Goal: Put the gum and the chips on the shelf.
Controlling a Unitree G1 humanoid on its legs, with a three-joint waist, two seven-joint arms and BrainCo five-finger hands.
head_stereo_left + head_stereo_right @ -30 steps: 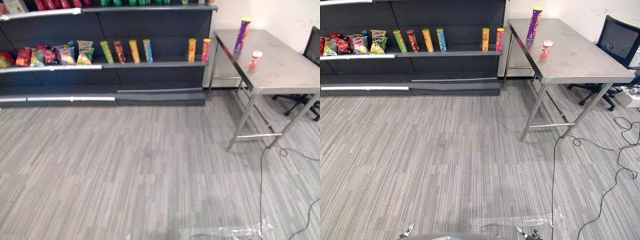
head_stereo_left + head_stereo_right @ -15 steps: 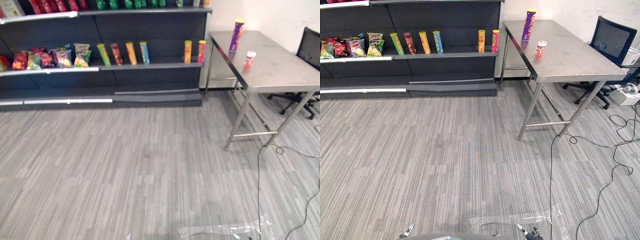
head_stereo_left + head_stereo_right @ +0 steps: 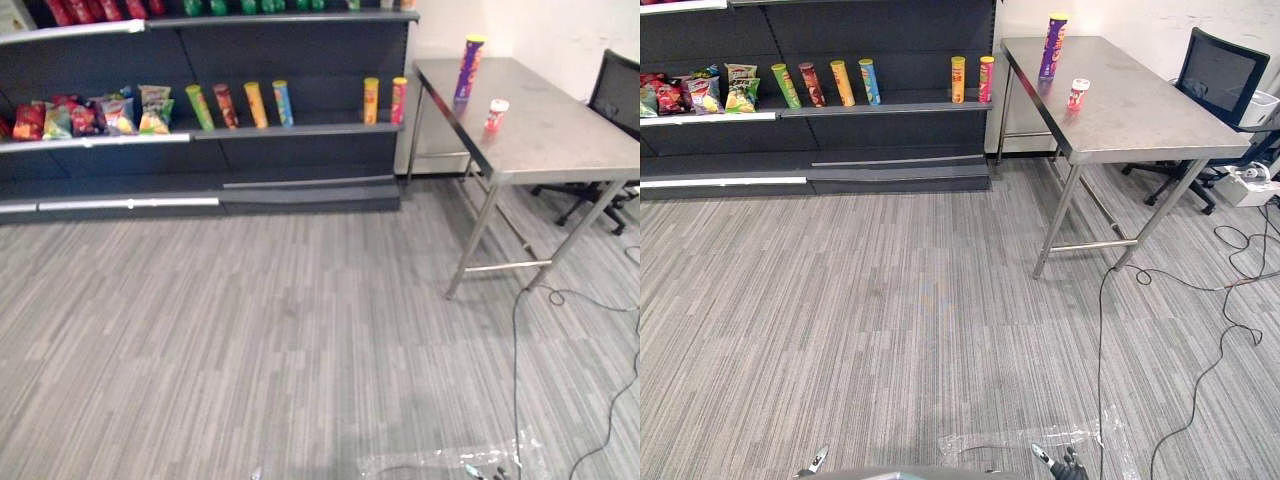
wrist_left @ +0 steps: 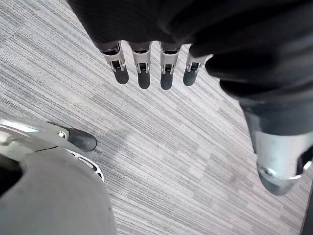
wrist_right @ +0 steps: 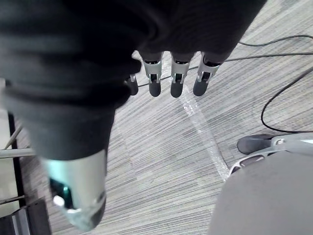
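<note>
A tall purple chips can (image 3: 468, 68) stands upright at the far end of a steel table (image 3: 560, 140) on the right. A small red-and-white gum tub (image 3: 495, 114) stands on the table a little nearer than the can. The dark shelf unit (image 3: 300, 128) runs along the back wall, left of the table. My left hand (image 4: 143, 73) hangs over the grey carpet with straight fingers and holds nothing. My right hand (image 5: 177, 81) hangs the same way, open and empty, far from the table.
Several chips cans (image 3: 240, 103) and snack bags (image 3: 90, 112) line the middle shelf board, with a gap before two cans (image 3: 385, 100) at its right end. A black office chair (image 3: 1225, 75) stands behind the table. Wide carpet floor lies between me and the shelf.
The whole picture has shifted a little, so the camera has moved. The can, the gum tub and the shelf goods stand where they were.
</note>
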